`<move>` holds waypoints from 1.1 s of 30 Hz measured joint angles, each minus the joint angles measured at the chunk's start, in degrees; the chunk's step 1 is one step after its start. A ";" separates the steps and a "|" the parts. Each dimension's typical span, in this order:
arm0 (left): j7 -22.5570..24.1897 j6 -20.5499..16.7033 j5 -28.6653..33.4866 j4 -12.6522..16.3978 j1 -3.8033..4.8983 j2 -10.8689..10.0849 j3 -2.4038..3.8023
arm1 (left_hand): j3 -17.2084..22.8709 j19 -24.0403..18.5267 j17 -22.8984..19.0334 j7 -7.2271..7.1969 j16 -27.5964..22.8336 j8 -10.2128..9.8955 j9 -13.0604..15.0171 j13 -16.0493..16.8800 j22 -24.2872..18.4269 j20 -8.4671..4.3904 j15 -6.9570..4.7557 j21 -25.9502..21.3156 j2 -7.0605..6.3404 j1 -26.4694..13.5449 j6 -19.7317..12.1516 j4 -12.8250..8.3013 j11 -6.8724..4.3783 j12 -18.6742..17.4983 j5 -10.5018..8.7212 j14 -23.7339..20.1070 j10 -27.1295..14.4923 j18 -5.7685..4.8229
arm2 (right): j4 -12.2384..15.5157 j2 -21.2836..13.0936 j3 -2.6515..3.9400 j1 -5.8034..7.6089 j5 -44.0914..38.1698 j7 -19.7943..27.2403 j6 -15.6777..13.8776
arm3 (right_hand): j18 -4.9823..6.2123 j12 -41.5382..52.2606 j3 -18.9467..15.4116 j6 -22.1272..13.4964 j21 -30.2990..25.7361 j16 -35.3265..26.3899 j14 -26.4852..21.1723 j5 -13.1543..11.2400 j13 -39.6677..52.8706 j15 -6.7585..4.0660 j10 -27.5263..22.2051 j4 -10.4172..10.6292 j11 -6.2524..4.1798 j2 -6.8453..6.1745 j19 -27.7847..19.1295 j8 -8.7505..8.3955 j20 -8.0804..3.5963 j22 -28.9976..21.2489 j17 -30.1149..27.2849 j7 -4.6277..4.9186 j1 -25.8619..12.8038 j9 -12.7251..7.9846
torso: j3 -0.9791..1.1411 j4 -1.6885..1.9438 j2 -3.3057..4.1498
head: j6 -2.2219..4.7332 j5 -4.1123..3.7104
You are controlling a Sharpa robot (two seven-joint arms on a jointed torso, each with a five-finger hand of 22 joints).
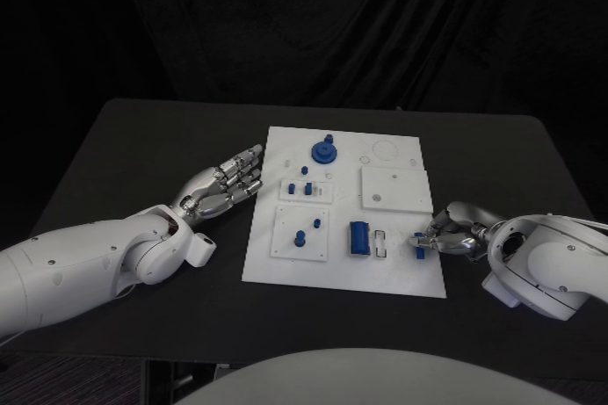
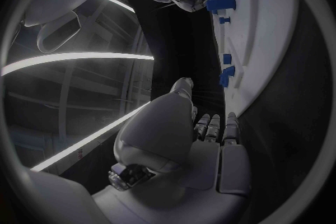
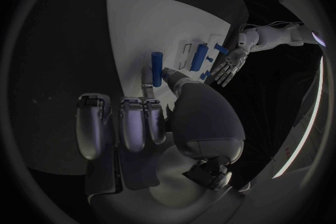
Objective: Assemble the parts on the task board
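Matt white task board, matt black table.

White board flat mid-table, long side running 12 to 6. Round blue gear with a knob at 12. Two small pegs upright in a raised plate at 9. Two more pegs in a plate at 7. Blue cylinder lying at 6, clip just beside. Small blue piece at 4, in the right hand.

Part in right hand: shape mostly hidden.
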 measured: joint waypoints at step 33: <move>0.00 0.22 0.00 -0.29 -0.02 0.57 0.01 | -0.01 0.00 0.04 0.00 0.00 0.00 -0.01 0.00 -0.01 0.00 0.00 0.00 0.00 0.00 0.00 0.00 0.16 0.00 0.00 0.00 0.17 0.00 | -3.50 7.98 -0.01 1.57 8.60 2.80 -0.06 | 0.00 0.00 3.79 -0.11 -0.50 0.00 0.04 -0.41 0.00 0.06 0.00 -2.37 0.00 -0.45 0.00 -0.13 0.00 -0.01 0.00 0.12 -2.11 0.39 | -0.12 0.18 0.10 | 0.00 -0.40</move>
